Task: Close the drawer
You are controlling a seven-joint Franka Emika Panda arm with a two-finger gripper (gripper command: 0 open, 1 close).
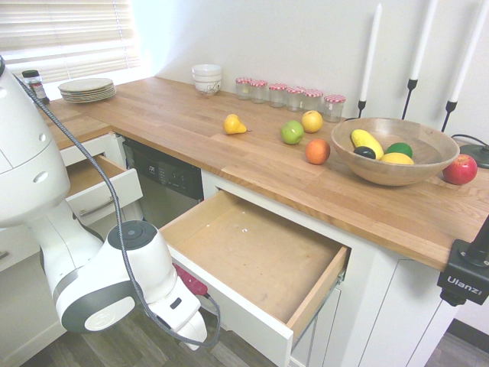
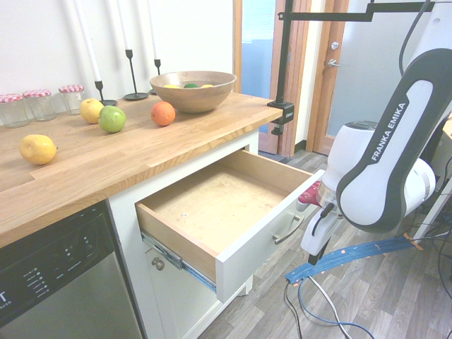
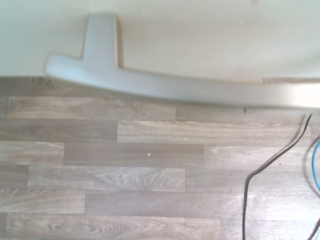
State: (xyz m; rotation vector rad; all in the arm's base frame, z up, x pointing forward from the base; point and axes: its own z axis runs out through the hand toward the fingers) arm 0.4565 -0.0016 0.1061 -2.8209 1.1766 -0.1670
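The wide drawer [image 1: 263, 256] stands pulled far out under the wooden counter, its plywood bottom bare. In the second exterior view the drawer [image 2: 212, 201] shows its white front [image 2: 265, 244] and curved silver handle [image 2: 288, 229]. My gripper [image 2: 311, 200] is right at the front's outer face, near the top edge above the handle; its jaws point down. The first exterior view shows only the hand [image 1: 191, 283] pressed close against the front. In the wrist view the silver handle [image 3: 175, 87] runs across the white front [image 3: 210, 35], very near.
A smaller white drawer [image 1: 99, 187] hangs open at the left, beside a dishwasher [image 1: 164, 180]. The counter [image 1: 191, 130] carries loose fruit, a wooden bowl [image 1: 393, 149], jars and plates. Wood-plank floor [image 3: 140, 165] lies below.
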